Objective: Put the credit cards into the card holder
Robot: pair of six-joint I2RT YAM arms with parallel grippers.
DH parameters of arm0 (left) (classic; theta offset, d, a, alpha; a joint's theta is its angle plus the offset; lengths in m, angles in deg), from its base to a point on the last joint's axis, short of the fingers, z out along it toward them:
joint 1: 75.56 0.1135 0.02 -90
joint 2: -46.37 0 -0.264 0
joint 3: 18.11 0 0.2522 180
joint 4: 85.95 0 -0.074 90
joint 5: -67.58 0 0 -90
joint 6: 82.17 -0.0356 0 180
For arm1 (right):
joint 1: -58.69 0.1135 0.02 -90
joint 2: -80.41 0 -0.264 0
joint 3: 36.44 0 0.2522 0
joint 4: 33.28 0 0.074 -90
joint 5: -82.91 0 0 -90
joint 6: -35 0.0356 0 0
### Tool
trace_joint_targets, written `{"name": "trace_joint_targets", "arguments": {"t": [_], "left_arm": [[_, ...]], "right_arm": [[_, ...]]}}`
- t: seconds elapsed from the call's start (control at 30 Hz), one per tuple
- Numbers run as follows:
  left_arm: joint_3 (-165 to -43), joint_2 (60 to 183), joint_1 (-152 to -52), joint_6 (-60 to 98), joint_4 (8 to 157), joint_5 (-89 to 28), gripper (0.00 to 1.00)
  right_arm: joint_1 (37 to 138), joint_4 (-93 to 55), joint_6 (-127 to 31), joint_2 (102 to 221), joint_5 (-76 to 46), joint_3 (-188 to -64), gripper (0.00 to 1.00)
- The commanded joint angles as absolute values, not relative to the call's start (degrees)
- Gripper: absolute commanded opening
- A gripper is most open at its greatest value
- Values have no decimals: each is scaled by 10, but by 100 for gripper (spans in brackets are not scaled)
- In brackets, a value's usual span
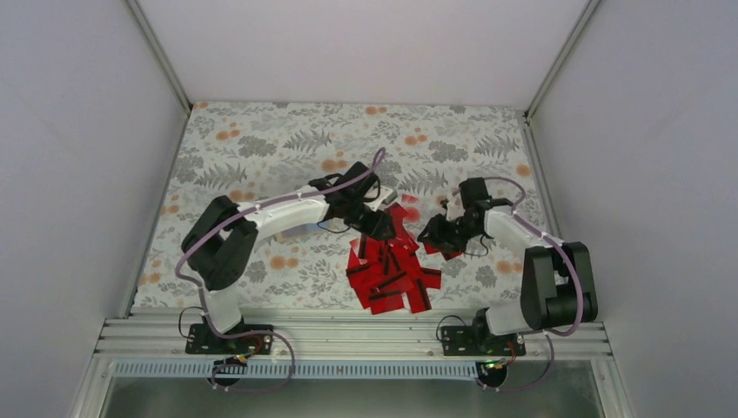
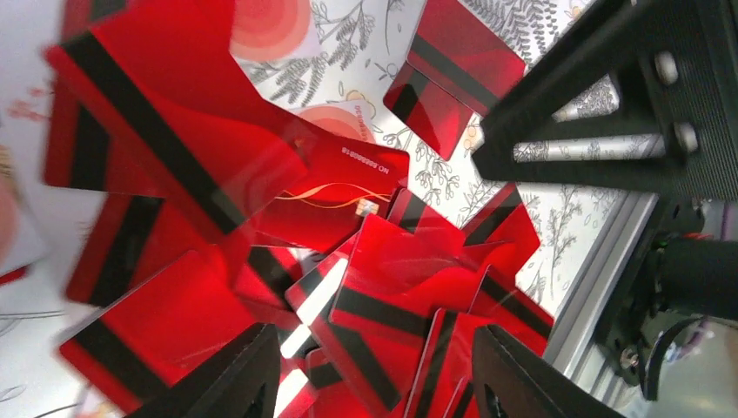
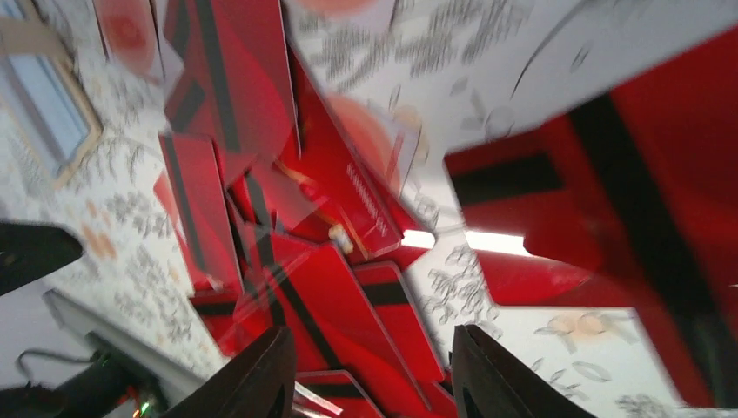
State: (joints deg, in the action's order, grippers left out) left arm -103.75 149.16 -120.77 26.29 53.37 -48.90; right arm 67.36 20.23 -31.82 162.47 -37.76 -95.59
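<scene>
Right now the left gripper (image 2: 372, 338) hangs low over the heap of credit cards (image 1: 389, 266) in the middle of the flowered cloth (image 1: 261, 139), its fingers (image 2: 235, 379) spread with nothing between them. The right gripper (image 3: 370, 333) hovers at the heap's right side, jaws likewise apart and empty. The card holder (image 3: 39, 96) lies flat on the cloth beside the pile, on its left.

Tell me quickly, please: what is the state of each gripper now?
Left gripper: open, holding nothing, above the red cards.
Right gripper: open, holding nothing.
</scene>
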Motion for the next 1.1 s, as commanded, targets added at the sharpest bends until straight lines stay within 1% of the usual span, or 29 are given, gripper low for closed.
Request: {"name": "trace_joint_targets", "arguments": {"t": [0.0,0.07,0.33,0.47,0.67,0.87,1.07], "left_arm": [[-1068,1539,-1224,244,516,-523,52],[-1069,1547,-1230,238,513,-539,48],[-1069,1576,-1254,226,505,-575,41],[-1076,1595,-1262,237,516,-583,31],[-1089,1613,-1267,261,532,-574,21],[-1107,1630,-1267,277,526,-539,16],[-1110,1635,-1267,278,505,-501,15]], "right_arm": [[673,165,-338,1621,-486,-902,47],[672,161,-343,1621,-499,-885,49],[672,150,-334,1613,-526,-852,52],[673,135,-331,1621,-539,-840,53],[673,119,-321,1617,-540,-837,53],[672,122,-320,1612,-525,-834,53],[673,130,-319,1608,-513,-835,53]]}}
